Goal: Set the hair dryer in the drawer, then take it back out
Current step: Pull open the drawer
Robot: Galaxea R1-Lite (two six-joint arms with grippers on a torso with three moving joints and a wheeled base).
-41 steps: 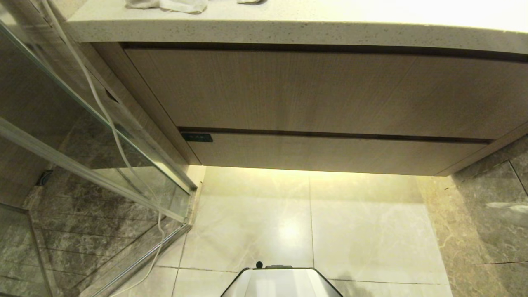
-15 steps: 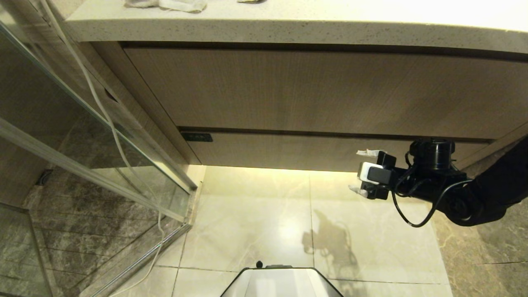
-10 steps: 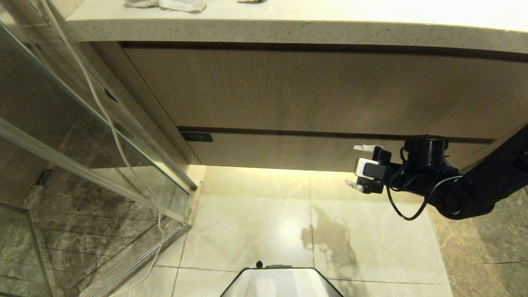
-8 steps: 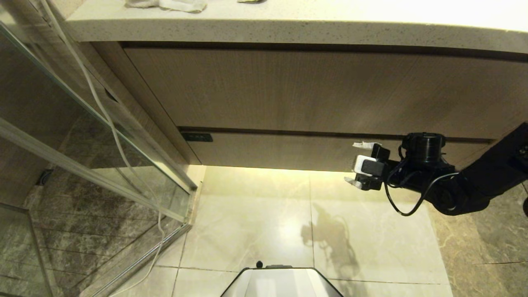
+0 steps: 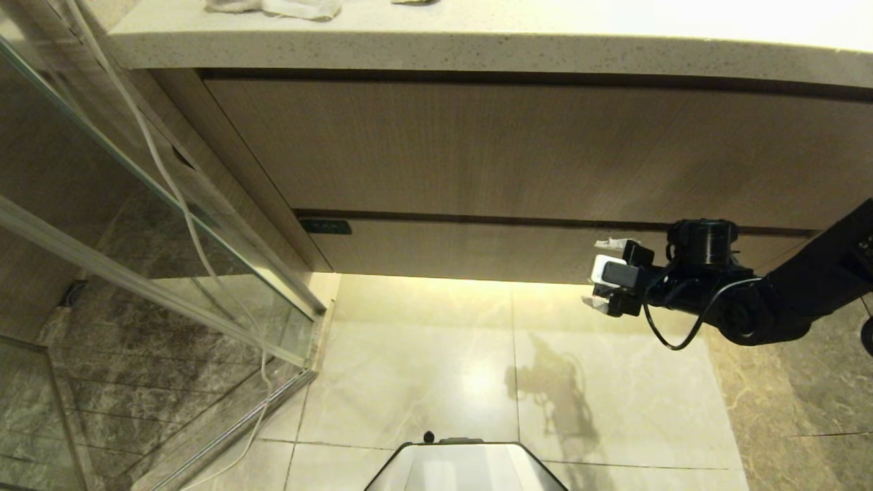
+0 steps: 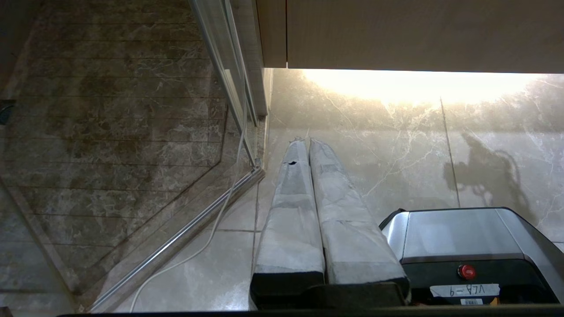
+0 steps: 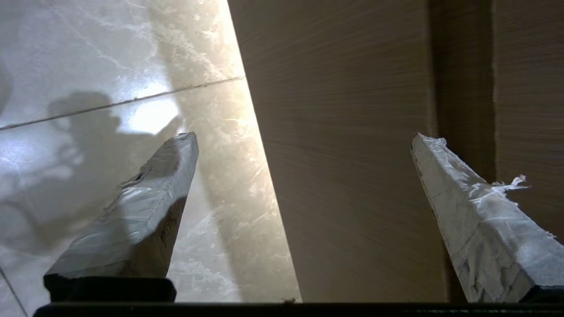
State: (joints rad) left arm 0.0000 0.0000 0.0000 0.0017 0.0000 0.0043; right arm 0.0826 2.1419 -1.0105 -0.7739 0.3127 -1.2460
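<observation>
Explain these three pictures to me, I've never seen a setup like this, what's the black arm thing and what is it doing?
It is a wheeled robot with two arms. One picture looks down from its head at a bathroom cabinet. The black arm is its right arm; its right hand is open and empty, in front of the low drawer, which is closed. Another picture is taken from that wrist: two taped fingers spread before the wood front. The last is from the left wrist: the left hand, fingers together, points at the floor tiles. No hair dryer is visible.
</observation>
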